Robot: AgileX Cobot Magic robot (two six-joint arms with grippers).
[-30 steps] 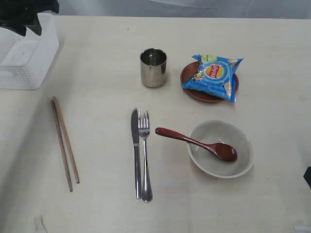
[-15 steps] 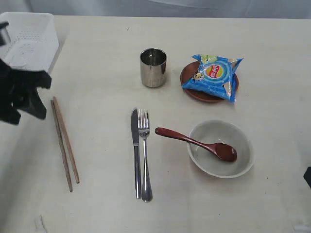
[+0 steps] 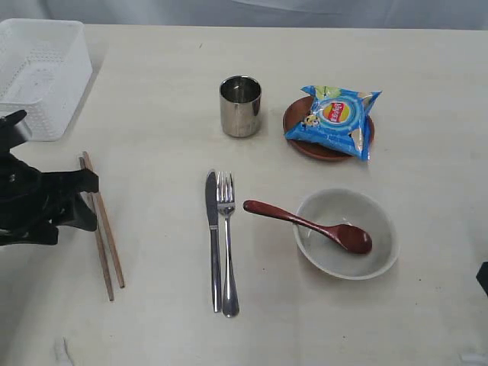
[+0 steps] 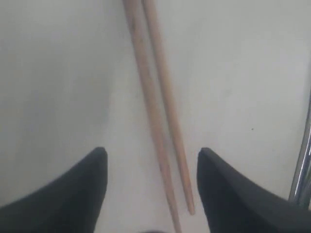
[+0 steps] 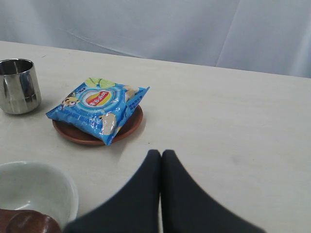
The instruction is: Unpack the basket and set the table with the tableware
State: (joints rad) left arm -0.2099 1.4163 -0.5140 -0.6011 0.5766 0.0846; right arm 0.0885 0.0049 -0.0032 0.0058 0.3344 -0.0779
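The brown wooden chopsticks (image 3: 113, 255) lie on the table (image 3: 152, 91) at the left. My left gripper (image 3: 89, 200) hovers open over their far half. In the left wrist view the chopsticks (image 4: 155, 111) run between the spread fingers (image 4: 92, 184), untouched. The white basket (image 3: 38, 76) stands at the far left corner. Knife (image 3: 213, 236) and fork (image 3: 226, 236) lie side by side in the middle, the steel cup (image 3: 241, 105) behind them. The wooden spoon (image 3: 305, 225) rests in the cream bowl (image 3: 347, 232). My right gripper (image 5: 161, 154) is shut and empty, high at the right.
A blue chip bag (image 3: 335, 118) lies on the small brown plate (image 3: 328, 149) at the back right. The right wrist view shows that bag (image 5: 99, 109), the cup (image 5: 18, 86) and the bowl's rim (image 5: 34, 189). A dark bit of the right arm (image 3: 483, 278) pokes in at the right edge.
My left gripper has left the basket and swung toward the near side, stopping over the chopsticks, with its fingers spreading wider. The right gripper has stayed still.
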